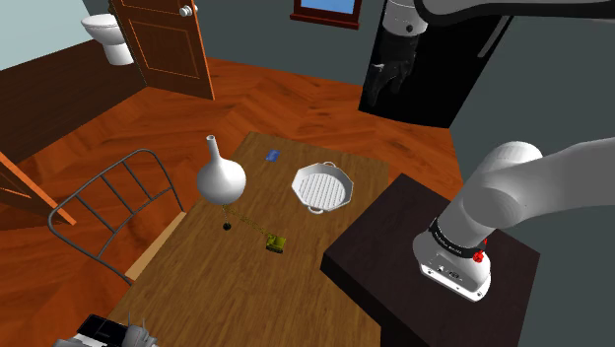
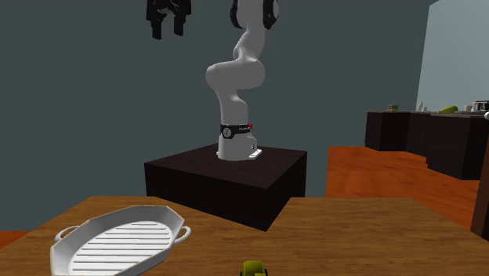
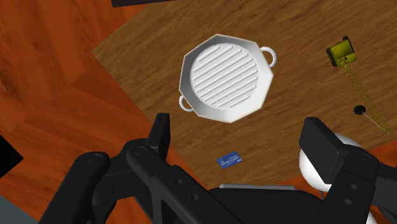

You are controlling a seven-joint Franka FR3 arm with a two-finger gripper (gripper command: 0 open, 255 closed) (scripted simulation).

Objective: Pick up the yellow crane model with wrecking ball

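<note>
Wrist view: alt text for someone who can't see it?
The open black gripper hangs over a wooden table; the yellow crane model sits well away from it, beside a white ridged pan. A blue card and white vase are nearer.

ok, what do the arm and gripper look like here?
White Franka arm of smooth rounded links with dark joints; a black band rings its lower link, with a small red mark beside it. All-black two-finger gripper with blocky, angular fingers.
</note>
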